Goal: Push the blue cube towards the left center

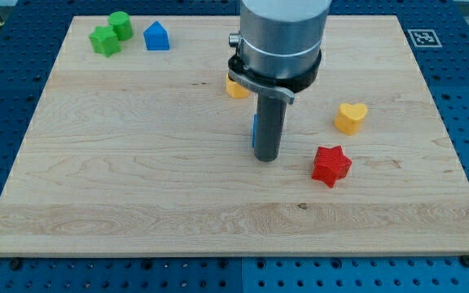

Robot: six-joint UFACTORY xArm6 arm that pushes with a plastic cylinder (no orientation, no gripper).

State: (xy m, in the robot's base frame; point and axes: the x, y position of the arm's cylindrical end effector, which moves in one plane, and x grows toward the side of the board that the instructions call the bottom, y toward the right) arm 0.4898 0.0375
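Observation:
My tip [266, 159] is the lower end of the dark rod, a little right of the board's middle. The blue cube [254, 130] is almost wholly hidden behind the rod; only a thin blue sliver shows at the rod's left edge, just above the tip. The tip stands right against it, on its right and near side. The arm's grey body [282, 37] fills the view's top centre.
A red star block [330, 165] lies right of the tip. A yellow heart block [350, 117] lies further right. An orange block [236, 88] peeks from behind the arm. A blue house-shaped block [156, 37] and two green blocks [111, 33] sit at top left.

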